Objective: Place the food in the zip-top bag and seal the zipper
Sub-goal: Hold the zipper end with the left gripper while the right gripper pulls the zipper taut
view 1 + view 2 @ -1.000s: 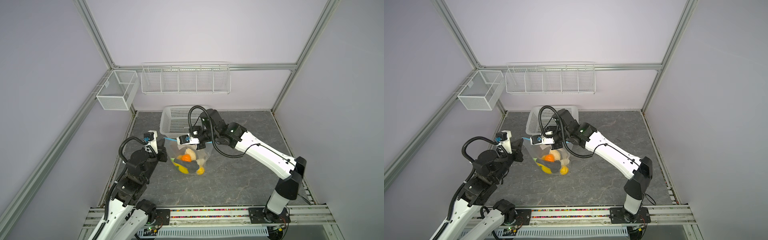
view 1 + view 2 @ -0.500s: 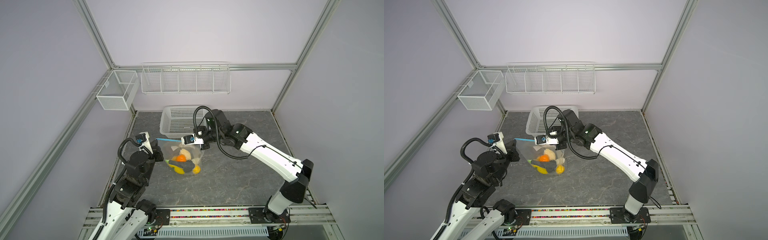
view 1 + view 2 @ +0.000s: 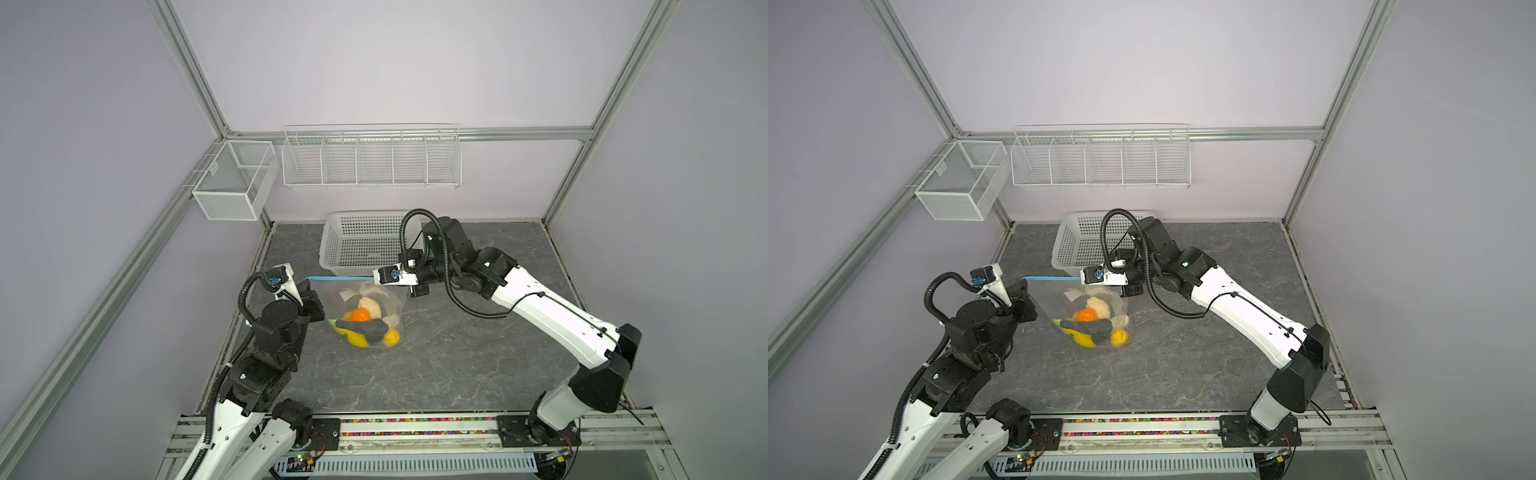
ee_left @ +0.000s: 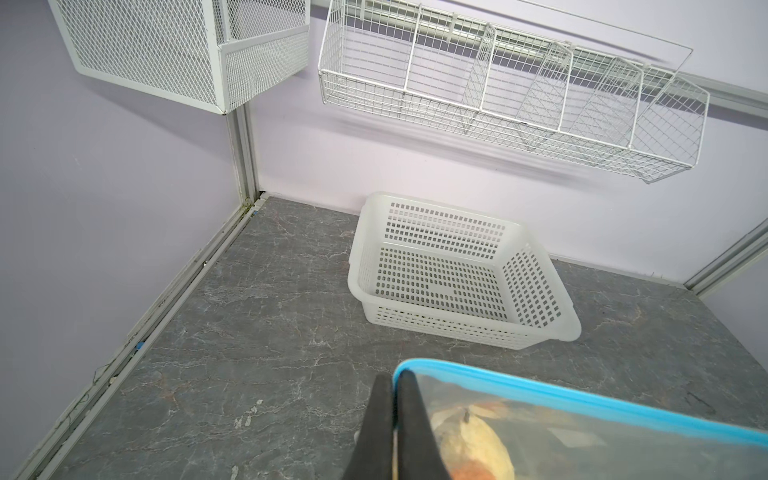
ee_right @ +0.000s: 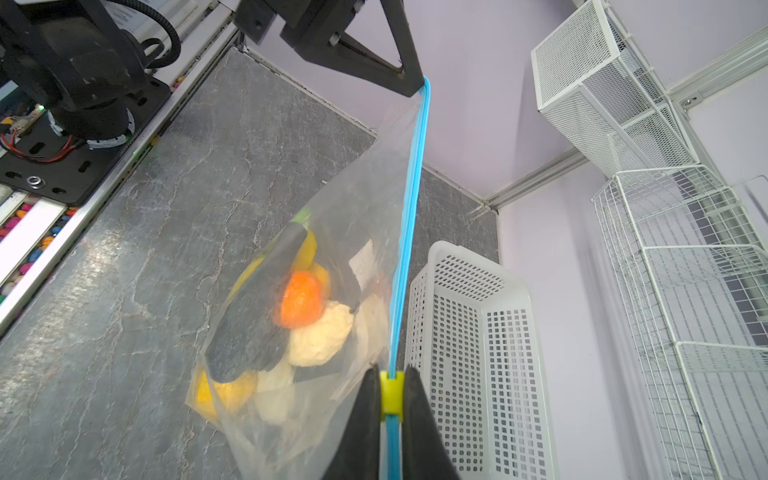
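The clear zip-top bag (image 3: 386, 301) (image 3: 1054, 301) hangs between my two grippers with its bottom on the grey floor. The food (image 3: 365, 326) (image 3: 1094, 326) (image 5: 301, 305) lies inside it: orange, yellow, beige and black pieces. Its blue zipper (image 3: 338, 277) (image 3: 1050, 278) (image 5: 411, 216) (image 4: 582, 401) runs taut and straight. My left gripper (image 3: 308, 283) (image 3: 1025, 283) (image 4: 393, 380) is shut on the bag's corner at the zipper's end. My right gripper (image 5: 391, 374) (image 3: 379, 279) (image 3: 1086, 279) is shut on the yellow slider (image 5: 391, 392) part-way along the zipper.
A white perforated basket (image 3: 332, 245) (image 3: 1067, 245) (image 4: 536, 286) (image 5: 505, 374) stands just behind the bag, with nothing in it. Wire racks (image 3: 372, 158) hang on the back wall and a mesh box (image 3: 232, 183) in the left corner.
The grippers have moved apart: the left one went left with the bag's corner, the right one went right along the zipper. The blue strip now shows stretched between them.
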Robot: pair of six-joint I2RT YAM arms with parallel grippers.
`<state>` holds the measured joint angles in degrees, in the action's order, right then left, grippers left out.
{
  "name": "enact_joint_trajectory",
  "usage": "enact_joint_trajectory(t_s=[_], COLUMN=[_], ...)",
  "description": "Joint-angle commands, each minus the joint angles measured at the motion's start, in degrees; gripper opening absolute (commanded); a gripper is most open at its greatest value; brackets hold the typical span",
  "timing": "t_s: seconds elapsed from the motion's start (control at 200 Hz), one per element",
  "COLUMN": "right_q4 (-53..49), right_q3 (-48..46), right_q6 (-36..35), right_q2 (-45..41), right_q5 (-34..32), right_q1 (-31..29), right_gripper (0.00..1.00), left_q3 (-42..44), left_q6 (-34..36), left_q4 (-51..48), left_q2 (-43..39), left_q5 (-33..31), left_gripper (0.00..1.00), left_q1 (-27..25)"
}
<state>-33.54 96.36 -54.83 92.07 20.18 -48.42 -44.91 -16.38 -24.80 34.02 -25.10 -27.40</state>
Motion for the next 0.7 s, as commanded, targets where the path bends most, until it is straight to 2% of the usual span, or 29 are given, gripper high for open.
enact_joint_trajectory(t_s=[0.0, 0.695], right_q4=[-1.1, -0.8], right_q3=[-1.2, -3.4], right_q6=[0.7, 2.2], right_q2=[-3.1, -5.9], right_q5=[-0.9, -2.6], right_q1=[1.7, 4.2], right_gripper=[0.06, 0.06], left_q3=[-1.7, -3.0], left_q6=[-1.6, 0.2], left_q4=[-1.7, -4.0], left_q2=[-0.4, -0.1], left_q5=[-6.5, -5.9], left_gripper=[0.00, 0.00], left_q1=[0.9, 0.8])
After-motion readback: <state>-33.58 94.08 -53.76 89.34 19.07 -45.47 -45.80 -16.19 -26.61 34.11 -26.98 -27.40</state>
